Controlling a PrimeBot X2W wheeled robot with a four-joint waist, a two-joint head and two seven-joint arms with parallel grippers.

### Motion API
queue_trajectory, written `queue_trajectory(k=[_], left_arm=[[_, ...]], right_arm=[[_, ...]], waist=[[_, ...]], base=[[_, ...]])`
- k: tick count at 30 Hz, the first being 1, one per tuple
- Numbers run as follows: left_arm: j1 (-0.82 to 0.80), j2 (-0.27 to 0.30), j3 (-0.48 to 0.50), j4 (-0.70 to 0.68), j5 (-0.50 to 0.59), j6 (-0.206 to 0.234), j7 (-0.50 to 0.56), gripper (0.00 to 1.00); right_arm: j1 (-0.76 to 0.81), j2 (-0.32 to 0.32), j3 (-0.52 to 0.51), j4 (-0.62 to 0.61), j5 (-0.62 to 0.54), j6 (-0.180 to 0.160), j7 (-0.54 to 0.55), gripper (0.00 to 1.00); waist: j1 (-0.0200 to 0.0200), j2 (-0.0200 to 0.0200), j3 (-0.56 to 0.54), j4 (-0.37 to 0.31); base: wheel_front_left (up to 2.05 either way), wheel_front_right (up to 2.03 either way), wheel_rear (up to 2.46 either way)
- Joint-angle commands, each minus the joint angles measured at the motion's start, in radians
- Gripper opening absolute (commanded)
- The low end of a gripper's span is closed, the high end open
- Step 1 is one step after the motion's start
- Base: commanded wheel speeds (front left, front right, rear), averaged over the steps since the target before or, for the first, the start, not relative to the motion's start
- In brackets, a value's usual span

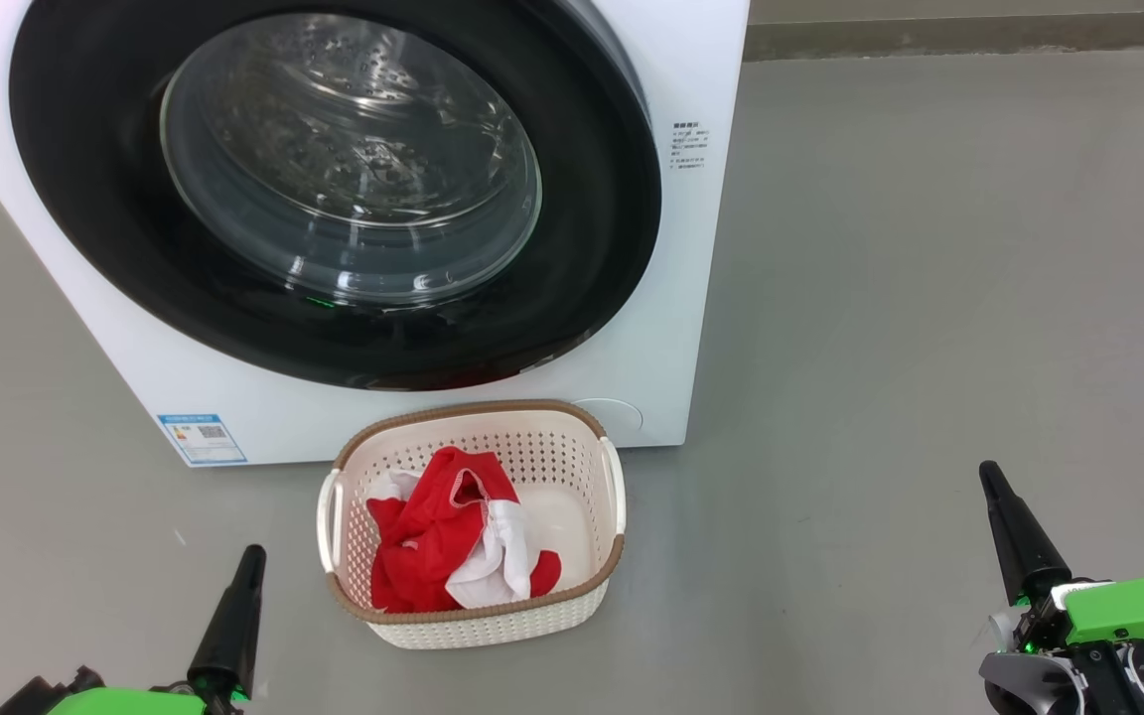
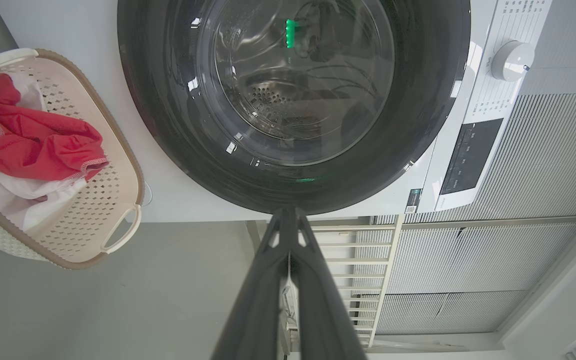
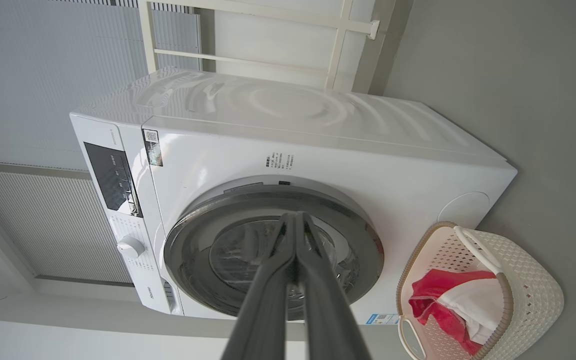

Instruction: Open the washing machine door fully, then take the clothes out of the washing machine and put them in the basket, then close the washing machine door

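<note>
The white washing machine (image 1: pixel 691 248) stands ahead with its black-rimmed glass door (image 1: pixel 334 189) shut flat against the front; the steel drum shows through the glass. On the floor just in front sits the cream basket (image 1: pixel 572 596), and the red and white clothes (image 1: pixel 448 546) lie inside it. My left gripper (image 1: pixel 252 556) is shut and empty, low to the left of the basket. Shut and empty too, my right gripper (image 1: pixel 989 477) rests far to the right. In the wrist views, the left fingers (image 2: pixel 288 215) and right fingers (image 3: pixel 295 217) point at the door (image 2: pixel 293 100) (image 3: pixel 273 250).
Grey floor (image 1: pixel 929 298) spreads open to the right of the machine. A blue label sticker (image 1: pixel 202 439) marks the machine's lower left front. The control panel and knob (image 2: pixel 512 60) sit at the machine's top. A white rail (image 3: pixel 268 30) and ribbed wall panels stand behind.
</note>
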Motion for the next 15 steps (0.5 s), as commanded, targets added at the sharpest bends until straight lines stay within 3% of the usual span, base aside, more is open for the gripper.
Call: queue_trajectory(k=[1,15], left_arm=[[-0.039,0.011,0.035,-0.02,-0.007,-0.007,0.003,0.0],[-0.039,0.011,0.035,-0.02,-0.007,-0.007,0.003,0.0]], right_arm=[[-0.042,-0.015,0.018,-0.024,0.006,0.001,0.006,0.0],[-0.042,-0.015,0.018,-0.024,0.006,0.001,0.006,0.0]], waist=[[-0.0001,0.0,0.0,0.0],[-0.0001,0.0,0.0,0.0]], base=[[0.0,0.0,0.0],[0.0,0.0,0.0]])
